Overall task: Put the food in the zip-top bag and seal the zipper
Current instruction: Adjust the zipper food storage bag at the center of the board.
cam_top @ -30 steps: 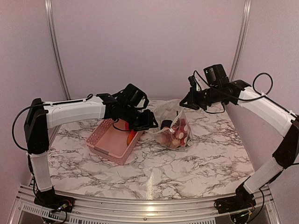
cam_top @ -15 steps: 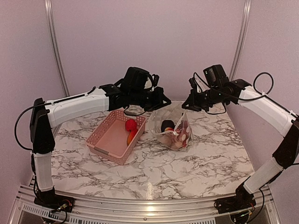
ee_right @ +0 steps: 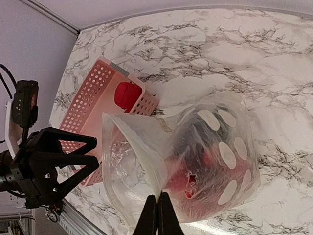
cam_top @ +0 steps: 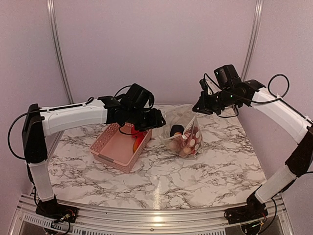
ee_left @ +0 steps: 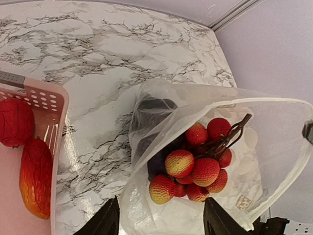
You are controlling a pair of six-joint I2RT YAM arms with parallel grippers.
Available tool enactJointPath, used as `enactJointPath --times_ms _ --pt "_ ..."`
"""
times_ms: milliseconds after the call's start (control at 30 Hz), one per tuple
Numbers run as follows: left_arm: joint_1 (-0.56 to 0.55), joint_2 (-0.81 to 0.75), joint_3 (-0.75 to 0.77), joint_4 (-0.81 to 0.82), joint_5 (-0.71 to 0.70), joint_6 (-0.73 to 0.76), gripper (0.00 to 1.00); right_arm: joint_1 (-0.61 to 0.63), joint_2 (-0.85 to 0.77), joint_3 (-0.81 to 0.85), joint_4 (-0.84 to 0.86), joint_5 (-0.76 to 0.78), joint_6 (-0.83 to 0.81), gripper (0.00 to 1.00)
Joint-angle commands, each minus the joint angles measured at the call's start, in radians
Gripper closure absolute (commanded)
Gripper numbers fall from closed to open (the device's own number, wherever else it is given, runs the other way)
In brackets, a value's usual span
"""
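Note:
The clear zip-top bag with white dots hangs open-mouthed over the marble. My right gripper is shut on its mouth edge, on the whitish zipper strip, and holds it up. Inside lie a cluster of red strawberry-like pieces and the dark eggplant. My left gripper is open and empty, just above the bag's near side, between basket and bag. A round red tomato and an orange-red piece lie in the pink basket.
The pink lattice basket's wall stands close left of the bag. Its far corner nearly touches the bag. The pink back wall and metal posts stand behind. My left gripper also shows in the right wrist view.
My left gripper rose from the basket toward the bag's mouth, then came partway back down and left. My right gripper kept the bag's edge raised.

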Motion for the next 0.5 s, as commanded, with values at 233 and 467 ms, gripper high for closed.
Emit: enactJointPath --times_ms 233,467 --pt "0.008 0.044 -0.057 -0.003 0.047 0.009 0.49 0.008 -0.002 0.029 0.028 -0.012 -0.009 1.00" --pt "0.012 0.111 0.079 0.038 0.066 -0.008 0.94 0.008 -0.010 0.013 0.026 -0.009 -0.011 1.00"
